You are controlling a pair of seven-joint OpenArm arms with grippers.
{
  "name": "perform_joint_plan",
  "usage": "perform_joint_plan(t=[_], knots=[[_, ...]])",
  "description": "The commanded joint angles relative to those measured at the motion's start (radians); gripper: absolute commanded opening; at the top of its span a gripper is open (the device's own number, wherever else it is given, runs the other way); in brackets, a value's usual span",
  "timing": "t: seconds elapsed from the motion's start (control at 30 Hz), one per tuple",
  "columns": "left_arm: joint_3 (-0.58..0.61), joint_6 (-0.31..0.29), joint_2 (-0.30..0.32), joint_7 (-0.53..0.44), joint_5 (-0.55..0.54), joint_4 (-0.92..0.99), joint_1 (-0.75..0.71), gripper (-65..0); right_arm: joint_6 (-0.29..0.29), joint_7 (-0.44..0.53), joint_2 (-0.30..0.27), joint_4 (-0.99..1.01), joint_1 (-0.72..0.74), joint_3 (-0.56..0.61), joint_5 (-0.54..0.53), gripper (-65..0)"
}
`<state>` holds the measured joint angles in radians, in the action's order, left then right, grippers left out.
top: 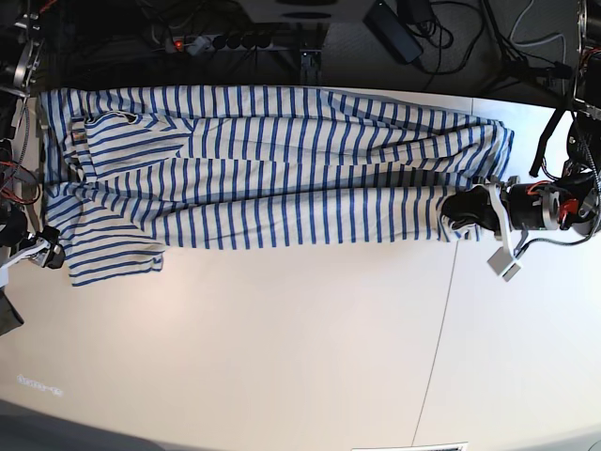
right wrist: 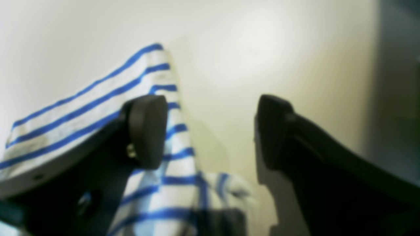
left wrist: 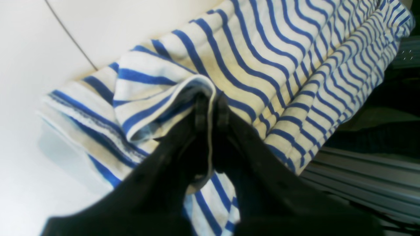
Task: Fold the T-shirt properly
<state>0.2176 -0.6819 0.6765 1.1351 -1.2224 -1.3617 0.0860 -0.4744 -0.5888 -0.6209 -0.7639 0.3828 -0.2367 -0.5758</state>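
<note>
The T-shirt (top: 272, 169) lies stretched lengthwise across the far part of the white tabletop (top: 282, 348), folded into a long striped band that runs nearly from one side edge to the other. In the base view its sleeve end sits at the left, where a flap of cloth sticks out toward the near side, and its hem end sits at the right. The left pincer (left wrist: 210, 108) is clamped tight on the hem end: in the left wrist view a bunched fold of the T-shirt (left wrist: 262, 65) is pinched between its black fingers (left wrist: 200, 111), the white edge of the cloth running down between them. In the base view this pincer (top: 460, 214) meets the cloth at the near right corner. The right pincer (right wrist: 210, 131) stands wide apart with nothing between its black pads (right wrist: 147, 131); the striped cloth (right wrist: 98, 98) lies just beside and below one pad on the tabletop (right wrist: 262, 49).
</note>
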Motion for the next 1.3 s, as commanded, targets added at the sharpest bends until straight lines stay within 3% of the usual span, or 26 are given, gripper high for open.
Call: perform_joint_plan(t=[0.0,0.27,0.4,0.47,0.53,0.57,0.73,0.87,1.1,1.27], knots=[[-0.009,-0.016,0.019,-0.017,-0.016,-0.014,0.016,-65.0,-0.072,0.016,-0.015,0.005,0.035,0.012,-0.006,-22.2],[-0.009,-0.016,0.019,-0.024,-0.014,-0.014,0.016,-65.0,-0.071,0.013,0.058,0.024,0.040,0.174,0.031,-22.2],[-0.009,-0.016,0.019,-0.039,-0.014,-0.014,0.016,-65.0,-0.072,0.007,0.079,0.023,0.035,0.191,0.030,-23.3],[-0.009,-0.016,0.019,-0.045,-0.014,-0.014,0.017,-65.0,-0.072,0.008,0.079,0.023,0.035,0.191,0.031,-34.9],[-0.009,-0.016,0.019,-0.048,-0.014,-0.014,0.016,-65.0,-0.072,0.008,0.078,0.022,0.035,0.191,0.031,-58.6],[-0.009,-0.016,0.019,-0.048,-0.015,-0.014,0.016,-65.0,-0.072,0.007,0.078,0.017,0.035,0.191,0.030,-65.0],[-0.009,-0.016,0.019,-0.054,-0.014,-0.014,0.017,-65.0,-0.072,-0.032,0.066,-0.048,0.035,0.190,0.028,-65.0],[-0.009,-0.016,0.021,-0.018,-0.016,-0.032,0.015,-65.0,-0.072,-0.105,0.024,-0.180,0.006,0.188,-0.060,-65.0],[-0.009,-0.016,0.050,0.011,-0.018,-0.109,0.008,-65.0,-0.072,-0.208,-0.067,-0.568,-0.203,0.091,-0.164,-65.0],[-0.009,-0.016,0.064,0.025,-0.040,-0.127,-0.013,-65.0,-0.072,-0.215,-0.105,-0.753,-0.401,-0.033,-0.195,-65.0]])
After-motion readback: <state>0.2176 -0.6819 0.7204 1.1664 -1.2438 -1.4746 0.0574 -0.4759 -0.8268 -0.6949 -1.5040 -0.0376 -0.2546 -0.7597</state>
